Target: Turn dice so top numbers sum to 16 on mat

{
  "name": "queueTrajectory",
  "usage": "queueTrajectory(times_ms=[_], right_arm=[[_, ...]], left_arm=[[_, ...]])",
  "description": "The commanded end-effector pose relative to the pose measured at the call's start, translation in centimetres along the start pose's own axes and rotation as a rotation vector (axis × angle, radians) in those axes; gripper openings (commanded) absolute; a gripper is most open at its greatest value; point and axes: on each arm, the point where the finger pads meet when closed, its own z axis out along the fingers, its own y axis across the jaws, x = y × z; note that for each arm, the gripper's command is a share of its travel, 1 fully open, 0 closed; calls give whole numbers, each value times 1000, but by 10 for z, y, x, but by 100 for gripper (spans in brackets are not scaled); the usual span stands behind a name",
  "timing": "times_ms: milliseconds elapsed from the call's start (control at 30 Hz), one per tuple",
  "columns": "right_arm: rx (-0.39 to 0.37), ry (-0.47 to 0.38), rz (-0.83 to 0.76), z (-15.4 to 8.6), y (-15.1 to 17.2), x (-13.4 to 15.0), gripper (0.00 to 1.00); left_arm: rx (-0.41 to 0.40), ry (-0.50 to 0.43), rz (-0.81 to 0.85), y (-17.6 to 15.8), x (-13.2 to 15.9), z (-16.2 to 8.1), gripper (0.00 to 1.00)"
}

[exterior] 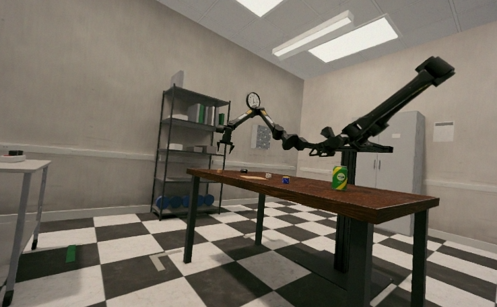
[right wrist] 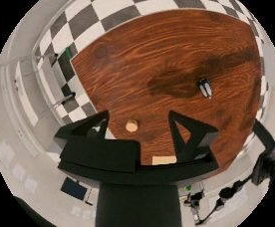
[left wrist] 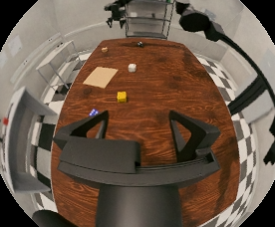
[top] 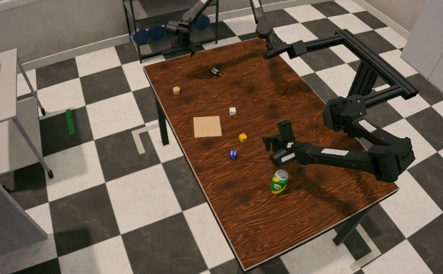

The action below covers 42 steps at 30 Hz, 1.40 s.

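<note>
Three dice lie on the wooden table, all off the tan mat [top: 207, 126]. The white die [top: 232, 110] is just right of the mat's far corner. The yellow die [top: 242, 137] is right of its near corner. The blue die [top: 233, 154] is nearer the front. My left gripper [top: 272, 136] is open and empty, above the table to the right of the yellow and blue dice. In the left wrist view its fingers frame bare table, with the dice ahead. My right gripper [top: 191, 50] is open and empty, raised over the table's far edge.
A green and yellow can [top: 279, 182] stands upright just in front of the left arm. A cork disc [top: 176, 90] and a small black object [top: 215, 71] lie at the far end. A metal shelf stands behind the table.
</note>
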Motion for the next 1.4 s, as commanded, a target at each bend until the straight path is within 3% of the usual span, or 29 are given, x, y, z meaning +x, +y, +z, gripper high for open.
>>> queueTrajectory(times_ms=[0,267,600,667,900,1167,1233,1367], right_arm=[[-7,0,3,-3,3,-1,100],[-7,0,3,-3,3,-1,100],[-7,0,3,-3,3,-1,100],[-7,0,3,-3,3,-1,100],[-7,0,3,-3,3,-1,100],[-7,0,3,-3,3,-1,100],[-7,0,3,-3,3,-1,100],[-7,0,3,-3,3,-1,100]], left_arm=[[-38,10,-18,14,1,-7,100],[-105,27,-59,38,5,-22,100],[-313,57,-179,104,12,-78,100],[-313,57,-179,104,12,-78,100],[-528,52,-299,160,13,-150,100],[-830,-11,-455,212,6,-269,100],[-830,-11,-455,212,6,-269,100],[-993,-76,-532,226,-2,-341,100]])
